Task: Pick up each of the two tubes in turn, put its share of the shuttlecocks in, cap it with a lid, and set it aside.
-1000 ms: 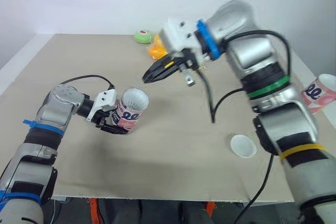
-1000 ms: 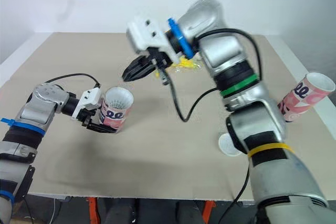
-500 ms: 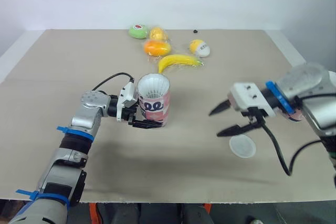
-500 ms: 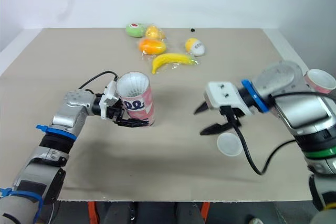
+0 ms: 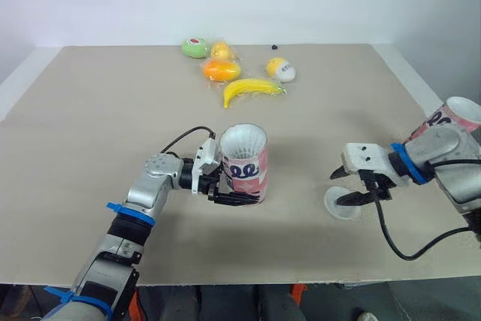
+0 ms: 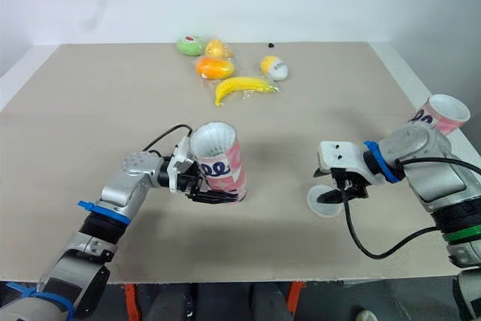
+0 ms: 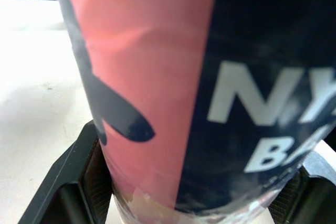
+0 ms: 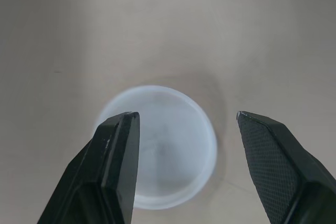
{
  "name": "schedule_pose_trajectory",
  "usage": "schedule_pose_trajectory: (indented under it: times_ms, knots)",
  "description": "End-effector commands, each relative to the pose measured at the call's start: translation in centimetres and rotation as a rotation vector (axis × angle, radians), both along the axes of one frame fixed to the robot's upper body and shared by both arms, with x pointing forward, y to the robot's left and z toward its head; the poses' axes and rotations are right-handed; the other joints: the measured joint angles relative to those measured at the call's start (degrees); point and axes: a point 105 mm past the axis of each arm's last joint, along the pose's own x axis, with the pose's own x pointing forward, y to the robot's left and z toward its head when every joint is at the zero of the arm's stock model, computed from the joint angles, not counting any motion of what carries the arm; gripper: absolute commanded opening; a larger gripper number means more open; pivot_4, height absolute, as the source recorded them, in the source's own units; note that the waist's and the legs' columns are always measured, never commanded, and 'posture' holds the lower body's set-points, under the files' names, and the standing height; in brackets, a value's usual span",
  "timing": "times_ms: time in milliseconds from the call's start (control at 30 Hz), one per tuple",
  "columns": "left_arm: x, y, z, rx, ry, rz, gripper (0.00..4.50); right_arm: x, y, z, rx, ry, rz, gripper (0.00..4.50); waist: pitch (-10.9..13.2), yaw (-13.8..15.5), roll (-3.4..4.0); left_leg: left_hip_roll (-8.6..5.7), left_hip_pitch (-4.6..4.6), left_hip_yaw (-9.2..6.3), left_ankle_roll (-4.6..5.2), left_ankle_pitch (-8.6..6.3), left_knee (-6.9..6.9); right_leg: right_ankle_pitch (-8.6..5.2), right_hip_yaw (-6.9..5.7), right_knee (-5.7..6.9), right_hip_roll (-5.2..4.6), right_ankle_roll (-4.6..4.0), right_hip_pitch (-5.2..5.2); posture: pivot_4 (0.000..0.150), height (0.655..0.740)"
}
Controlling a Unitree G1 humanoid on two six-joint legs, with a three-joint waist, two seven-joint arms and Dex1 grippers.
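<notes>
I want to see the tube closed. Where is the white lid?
The white lid lies flat on the table at the robot's right, just below the open right pincer, apart from the pink tube.

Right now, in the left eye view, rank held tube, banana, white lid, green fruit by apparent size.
held tube: largest
banana: next
white lid and green fruit: lid looks slightly bigger, but lies nearer the camera, so unsure

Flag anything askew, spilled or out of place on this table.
The unheld pink-and-white patterned tube stands upright at the beige table's right edge, open mouth up. A yellow banana and an orange fruit lie at the far side, foreign to the task. Nothing has spilled.
</notes>
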Motion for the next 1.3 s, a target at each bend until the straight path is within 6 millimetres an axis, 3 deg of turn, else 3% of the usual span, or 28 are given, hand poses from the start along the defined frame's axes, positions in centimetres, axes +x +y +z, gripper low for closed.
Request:
schedule_pose_trajectory:
  times_ms: [33,100,167,333,367,600,800,900,1000,1167,1300]
  knots:
    - [-0.1,-0.4,0.5,-0.001,-0.033,-0.015,3.37,0.7,-0.3,0.9,-0.016,-0.039,-0.003,3.22,0.0,0.0,0.0,0.0,0.0,-0.01,-0.02,0.04,0.0,0.04,0.0,0.0,0.01,0.01,0.01,0.15,0.6895]
    - [-0.2,-0.6,-0.1,0.03,-0.028,-0.029,3.37,0.3,-1.0,0.0,-0.058,0.006,-0.003,3.22,0.0,0.0,0.0,0.0,0.0,-0.01,-0.02,0.05,0.0,0.04,0.0,0.0,0.01,0.01,0.01,0.15,0.6895]
    - [-0.2,-0.7,-1.0,0.074,-0.016,-0.036,3.37,0.1,-1.4,-0.5,-0.08,0.034,-0.002,2.69,0.0,0.1,0.0,-0.01,0.0,-0.02,-0.03,0.05,0.0,0.04,0.0,0.0,0.01,0.02,0.03,0.15,0.6895]
    - [-0.2,-0.6,-2.7,0.141,0.003,-0.036,3.37,-0.1,-1.0,-0.5,-0.076,0.045,0.021,0.32,0.0,0.1,0.0,-0.01,0.0,-0.03,-0.02,0.05,-0.01,0.04,0.0,0.0,0.02,0.0,0.03,0.15,0.6895]
    - [-0.2,-0.6,-2.9,0.143,0.011,-0.036,3.37,0.0,-0.9,-0.4,-0.073,0.04,0.023,0.06,0.0,0.1,0.01,-0.01,0.0,-0.04,-0.02,0.05,-0.01,0.04,0.0,0.0,0.02,0.0,0.04,0.15,0.6895]
    - [-0.3,-0.3,-4.1,0.176,0.01,-0.039,3.37,-0.5,0.8,1.4,-0.022,-0.006,0.082,0.06,0.0,0.1,0.03,-0.01,0.16,-0.04,-0.03,0.06,0.0,0.07,0.0,0.0,0.02,0.0,0.17,0.15,0.6895]
    - [-0.2,0.2,-5.0,0.224,0.001,-0.056,3.37,-1.7,4.9,7.0,0.118,-0.109,0.222,0.06,0.0,0.1,0.06,0.0,0.3,-0.06,-0.03,0.06,0.0,0.08,0.0,0.0,0.03,0.01,0.31,0.15,0.6895]
    - [-0.3,0.5,-5.3,0.249,0.011,-0.066,3.37,-2.8,8.2,11.8,0.188,-0.213,0.356,0.06,-0.1,-0.2,0.15,0.03,0.37,-0.03,-0.03,0.06,0.0,0.11,0.01,0.0,0.03,-0.04,0.33,0.15,0.6895]
    - [-0.1,0.6,-5.5,0.264,0.011,-0.07,3.37,-3.7,10.7,14.1,0.201,-0.258,0.473,0.06,-0.1,-0.1,0.02,0.14,0.57,-0.14,-0.03,0.06,-0.03,0.06,-0.09,0.0,0.14,-0.14,0.51,0.15,0.6895]
    - [-0.3,1.2,-5.9,0.315,0.047,-0.101,3.37,-3.6,15.3,15.2,0.128,-0.308,0.663,0.06,-0.1,-0.4,0.02,0.2,0.84,-0.02,-0.04,0.05,-0.16,0.03,-0.06,0.0,0.15,-0.31,0.63,0.15,0.6895]
    - [-0.1,1.4,-5.8,0.332,0.059,-0.106,3.37,-3.3,16.6,14.8,0.083,-0.299,0.723,0.06,-0.2,-0.4,-0.02,0.26,0.86,-0.03,-0.04,0.05,-0.18,0.03,-0.06,0.0,0.22,-0.29,0.64,0.15,0.6895]
